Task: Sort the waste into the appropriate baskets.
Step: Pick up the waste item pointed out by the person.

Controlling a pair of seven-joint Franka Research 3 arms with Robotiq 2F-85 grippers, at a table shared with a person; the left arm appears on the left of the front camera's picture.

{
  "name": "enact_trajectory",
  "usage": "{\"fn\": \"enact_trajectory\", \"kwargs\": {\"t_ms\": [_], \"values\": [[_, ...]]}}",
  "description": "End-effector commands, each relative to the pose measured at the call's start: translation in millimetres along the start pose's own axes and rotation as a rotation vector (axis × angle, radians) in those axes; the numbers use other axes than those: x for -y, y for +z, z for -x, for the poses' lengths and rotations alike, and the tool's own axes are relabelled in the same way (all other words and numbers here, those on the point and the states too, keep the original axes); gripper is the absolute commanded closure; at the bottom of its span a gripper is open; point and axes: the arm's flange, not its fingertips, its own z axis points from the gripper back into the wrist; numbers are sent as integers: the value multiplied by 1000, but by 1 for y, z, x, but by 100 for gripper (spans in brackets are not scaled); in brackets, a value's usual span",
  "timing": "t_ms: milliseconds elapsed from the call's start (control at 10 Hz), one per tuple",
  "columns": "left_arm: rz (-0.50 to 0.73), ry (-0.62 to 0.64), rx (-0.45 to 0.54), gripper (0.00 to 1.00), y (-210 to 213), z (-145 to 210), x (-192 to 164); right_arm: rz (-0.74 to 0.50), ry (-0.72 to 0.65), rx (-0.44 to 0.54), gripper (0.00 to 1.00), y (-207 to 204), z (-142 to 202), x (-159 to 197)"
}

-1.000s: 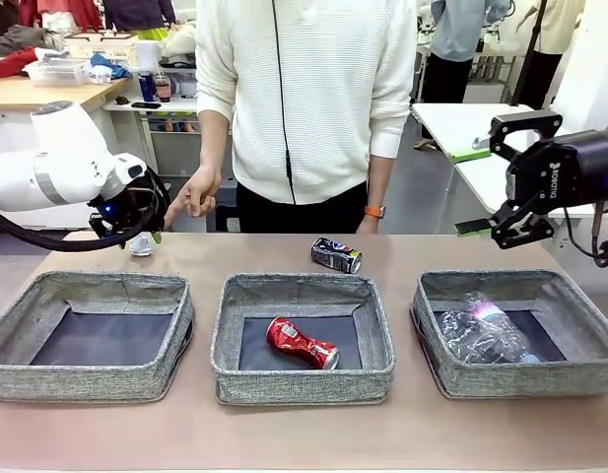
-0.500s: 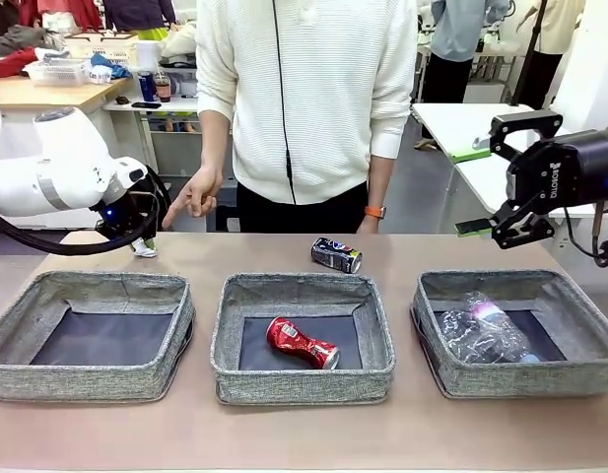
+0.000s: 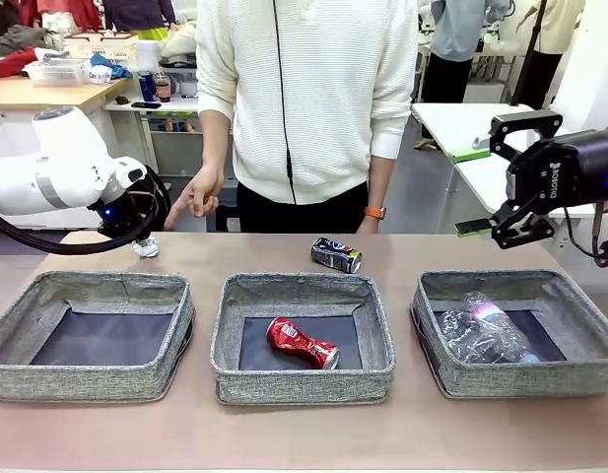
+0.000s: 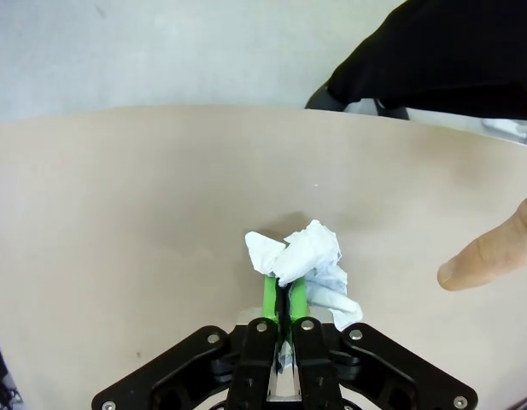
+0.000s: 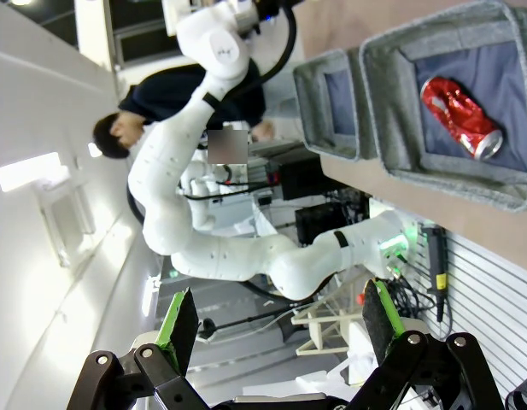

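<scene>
white tissue wad (image 4: 304,253) pinched between the left jaws' tips.

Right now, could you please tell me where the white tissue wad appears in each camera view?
Front view: tissue wad at the table's far left, in the shut left end effector.
Left wrist view: centre, pinched between the green pads.
Right wrist view: out of view.
Shared landmark: the person's pointing hand, close beside the wad.

Front across table (image 3: 304,436), left wrist close overhead
</scene>
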Motion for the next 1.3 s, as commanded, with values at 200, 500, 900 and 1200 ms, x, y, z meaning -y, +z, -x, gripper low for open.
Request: {"fn": "enact_trajectory", "kwargs": {"t_ms": [200,500,900,1200], "values": [[-64,73,-48,100,27,4,-10,-12,-17,2,0,0,1,-5],[107,198,-68,100,162,37,13,-12,-17,2,0,0,1,-5],[0,66,-40,100,286,143,60,-12,-17,2,0,0,1,-5],[-61,-55,-30,100,299,180,69,-12,-17,2,0,0,1,-5]]}}
